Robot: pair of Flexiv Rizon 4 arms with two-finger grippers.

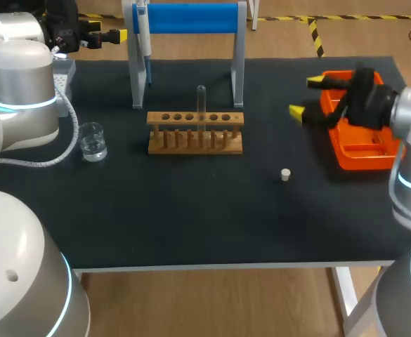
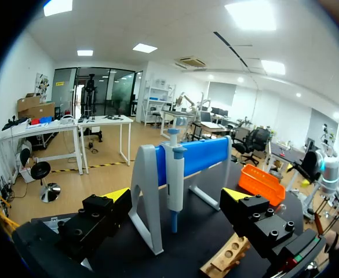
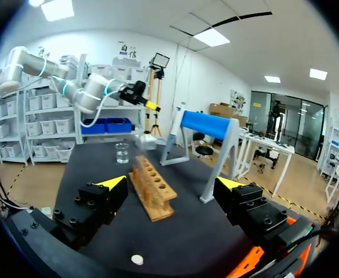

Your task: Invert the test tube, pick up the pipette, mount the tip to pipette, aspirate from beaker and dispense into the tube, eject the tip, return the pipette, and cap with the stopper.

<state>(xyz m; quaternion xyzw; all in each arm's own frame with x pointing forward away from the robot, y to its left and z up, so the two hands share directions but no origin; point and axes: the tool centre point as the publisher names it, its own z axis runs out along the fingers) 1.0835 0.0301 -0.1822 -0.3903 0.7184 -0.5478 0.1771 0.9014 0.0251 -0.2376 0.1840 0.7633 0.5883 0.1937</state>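
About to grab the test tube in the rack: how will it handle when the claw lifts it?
The test tube looks like clear glass, so probably fragile and slippery. Slim, so likely light. Standing upright in the wooden rack, it should come free only on a straight lift; laid on the table, its round body would probably roll.

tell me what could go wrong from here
The test tube stands tall and thin in the wooden rack; an off-centre grasp might tip it or drag the rack. The pipette hangs on the blue stand just ahead of the open left end effector; a misaligned approach could knock it loose. The small stopper lies loose on the table and could roll if brushed.
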